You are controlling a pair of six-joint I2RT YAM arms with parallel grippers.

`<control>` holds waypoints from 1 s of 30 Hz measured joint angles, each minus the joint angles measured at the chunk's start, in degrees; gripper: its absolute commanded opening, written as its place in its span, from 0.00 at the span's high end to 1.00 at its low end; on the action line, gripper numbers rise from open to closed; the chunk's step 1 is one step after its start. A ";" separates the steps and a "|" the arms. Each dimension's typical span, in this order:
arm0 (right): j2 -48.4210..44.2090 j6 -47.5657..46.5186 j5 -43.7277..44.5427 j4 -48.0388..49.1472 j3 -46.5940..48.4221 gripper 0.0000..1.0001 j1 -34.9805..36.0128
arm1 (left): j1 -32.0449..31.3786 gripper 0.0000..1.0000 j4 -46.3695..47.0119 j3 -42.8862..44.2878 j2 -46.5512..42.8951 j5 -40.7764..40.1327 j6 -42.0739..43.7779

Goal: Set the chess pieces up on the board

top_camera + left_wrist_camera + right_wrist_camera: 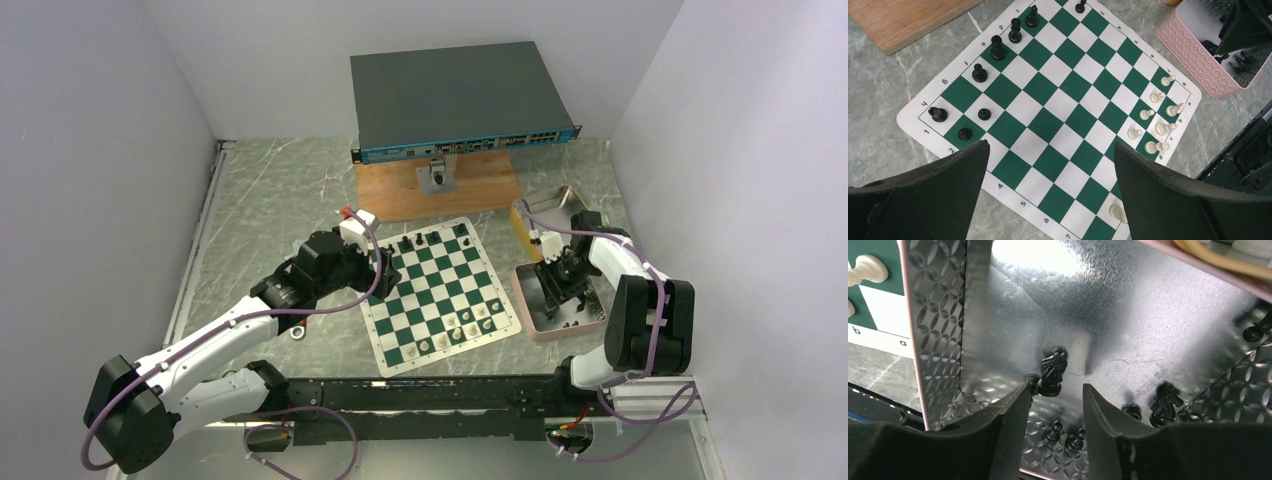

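Black knight point(1052, 372) lies on its side on the shiny floor of the pink tray point(912, 340), and the right pincer point(1054, 392) is spread open astride it, one finger on each side of the base, nothing gripped yet. A small dark piece point(1032, 382) sits tight against the left finger; touching or just beside, I can't say in this glare.

There's the danger. Close now and that neighbour could get pinched in too, or be knocked over. The knight is slick moulded plastic with a lumpy head on a round foot, so an off-centre squeeze may twist it or pop it loose onto the embossed metal.

Loose pawns point(1054, 430) and a second knight point(1165, 402) wait nearby. Beside the tray, the board point(1068, 120) lies flat on the marbled worktop point(878, 125), partly filled, with the left pincer point(1050, 147) hanging wide open and empty above it.
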 measured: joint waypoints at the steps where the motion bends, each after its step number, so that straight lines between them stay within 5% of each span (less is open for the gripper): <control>1: 0.17 0.31 0.13 0.33 0.00 0.59 0.00 | 0.00 0.00 0.00 0.00 0.00 0.00 0.02; 11: 1.86 1.25 0.96 2.08 -0.39 0.68 0.00 | 0.00 0.00 -0.02 0.00 0.00 0.02 0.37; 22: 1.53 1.22 2.43 3.28 -1.46 0.89 0.00 | 0.00 0.00 0.00 0.00 0.00 0.85 0.44; 30: -4.96 -1.07 0.09 3.39 -1.64 0.91 0.00 | 0.00 0.01 2.54 -1.07 -0.02 5.38 0.76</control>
